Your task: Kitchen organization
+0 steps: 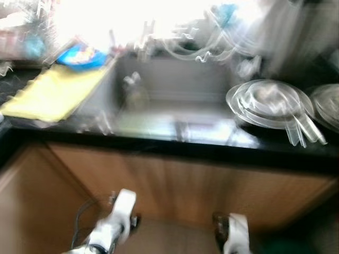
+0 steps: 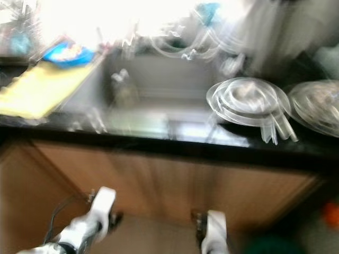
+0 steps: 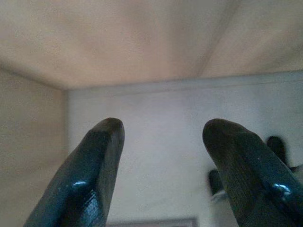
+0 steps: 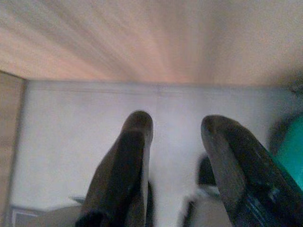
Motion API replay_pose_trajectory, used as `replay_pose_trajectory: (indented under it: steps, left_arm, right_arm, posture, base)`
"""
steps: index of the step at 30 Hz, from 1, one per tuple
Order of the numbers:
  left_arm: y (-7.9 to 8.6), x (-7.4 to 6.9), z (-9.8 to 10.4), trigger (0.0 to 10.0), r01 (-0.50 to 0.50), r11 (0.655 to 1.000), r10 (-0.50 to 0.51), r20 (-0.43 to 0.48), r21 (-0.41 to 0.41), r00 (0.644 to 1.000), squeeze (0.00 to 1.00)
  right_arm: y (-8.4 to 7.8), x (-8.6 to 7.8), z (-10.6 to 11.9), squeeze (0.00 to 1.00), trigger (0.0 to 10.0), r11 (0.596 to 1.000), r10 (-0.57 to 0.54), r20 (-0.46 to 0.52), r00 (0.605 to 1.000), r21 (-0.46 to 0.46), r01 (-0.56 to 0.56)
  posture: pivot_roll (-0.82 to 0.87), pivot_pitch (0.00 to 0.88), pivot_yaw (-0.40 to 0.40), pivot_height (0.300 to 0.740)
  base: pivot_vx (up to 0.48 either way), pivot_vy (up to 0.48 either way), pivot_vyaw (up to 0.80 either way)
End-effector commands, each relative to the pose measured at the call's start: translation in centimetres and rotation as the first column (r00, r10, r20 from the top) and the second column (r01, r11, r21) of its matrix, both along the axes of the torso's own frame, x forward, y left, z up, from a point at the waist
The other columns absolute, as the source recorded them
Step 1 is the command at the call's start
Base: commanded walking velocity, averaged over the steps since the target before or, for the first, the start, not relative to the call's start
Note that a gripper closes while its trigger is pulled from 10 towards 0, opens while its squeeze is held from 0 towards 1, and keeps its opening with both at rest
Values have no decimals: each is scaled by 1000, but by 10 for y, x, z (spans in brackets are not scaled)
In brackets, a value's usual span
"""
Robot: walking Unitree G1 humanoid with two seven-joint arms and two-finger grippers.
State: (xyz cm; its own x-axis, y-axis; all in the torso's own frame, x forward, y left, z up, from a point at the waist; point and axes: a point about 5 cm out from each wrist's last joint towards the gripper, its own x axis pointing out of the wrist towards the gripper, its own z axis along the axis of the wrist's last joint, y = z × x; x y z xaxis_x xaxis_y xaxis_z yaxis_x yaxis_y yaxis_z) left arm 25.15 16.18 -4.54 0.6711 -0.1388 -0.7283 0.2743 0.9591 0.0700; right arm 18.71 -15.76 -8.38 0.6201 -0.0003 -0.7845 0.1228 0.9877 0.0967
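Observation:
The head views are blurred by motion. A steel sink (image 1: 159, 114) is set in a black counter (image 1: 175, 143), with a small bottle-like item (image 1: 133, 87) inside it. A yellow mat (image 1: 55, 92) and a blue bowl (image 1: 79, 55) lie to the sink's left. Stacked glass lids on a pan (image 1: 270, 103) sit to its right. Both arms hang low before the wooden cabinet: left arm (image 1: 119, 211), right arm (image 1: 235, 230). My left gripper (image 3: 163, 130) is open over pale floor, holding nothing. My right gripper (image 4: 175, 123) is open too, with nothing between its fingers.
Wooden cabinet fronts (image 1: 185, 185) run below the counter edge. More lids (image 1: 328, 106) lie at the far right. Clear items (image 1: 212, 37) crowd the bright back ledge behind the sink. A teal object (image 4: 291, 151) sits on the floor near the right gripper.

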Motion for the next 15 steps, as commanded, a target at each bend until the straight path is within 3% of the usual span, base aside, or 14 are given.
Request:
replay_pose_trajectory:
  steps: [1,9,15]
  left_arm:
    - [10,-15,-10,10000,-22,1000,23,-55,20,998,0]
    - [11,-11,-8,10000,-26,999,27,-40,21,999,0]
    - [10,-9,-6,10000,-26,999,27,-25,19,999,0]
  right_arm:
    - [15,6,2,0,10000,1000,13,-3,1000,11,-13]
    - [17,13,6,0,10000,1000,13,8,1000,8,-13]
    - [1,2,1,0,10000,1000,2,2,1000,15,-3]
  posture:
    - [-75,0,92,740]
    - [-74,0,93,740]
    - [-72,0,94,740]
  base:
    - [0,0,0]
    - [0,0,0]
    - [0,0,0]
